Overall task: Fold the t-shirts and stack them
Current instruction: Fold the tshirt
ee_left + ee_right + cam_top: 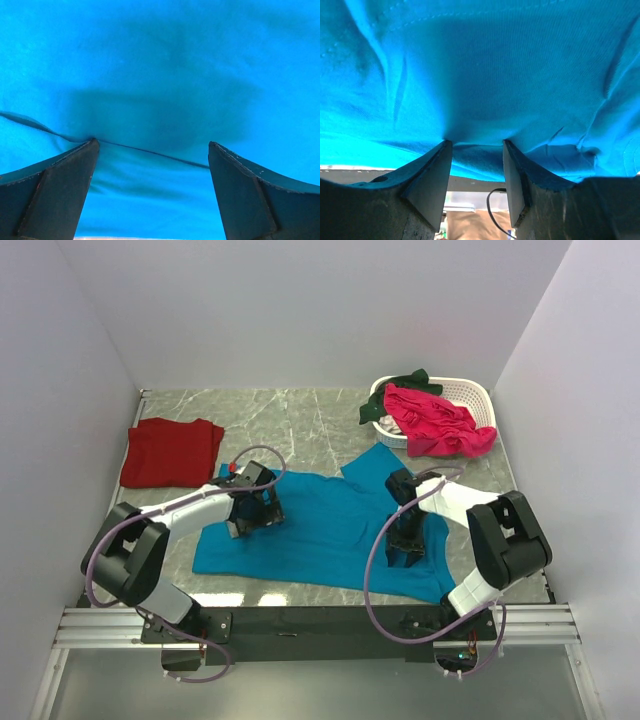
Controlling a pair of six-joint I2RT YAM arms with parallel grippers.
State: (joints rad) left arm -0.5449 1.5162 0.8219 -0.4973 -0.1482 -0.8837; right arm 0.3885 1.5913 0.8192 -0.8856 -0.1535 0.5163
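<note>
Spreading over the middle of the surface (300, 420), the teal t-shirt (320, 525) lies under both claws: left claw (250, 520) wide open over a crease, right claw (407, 552) half-open at its lower-right edge, and I cannot tell whether it grips. Pinching one layer alone could drag the cloth askew.

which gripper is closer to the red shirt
Left. The left gripper is over the left part of the blue shirt, nearest the red shirt; the right gripper is over its right part, farther away.
</note>
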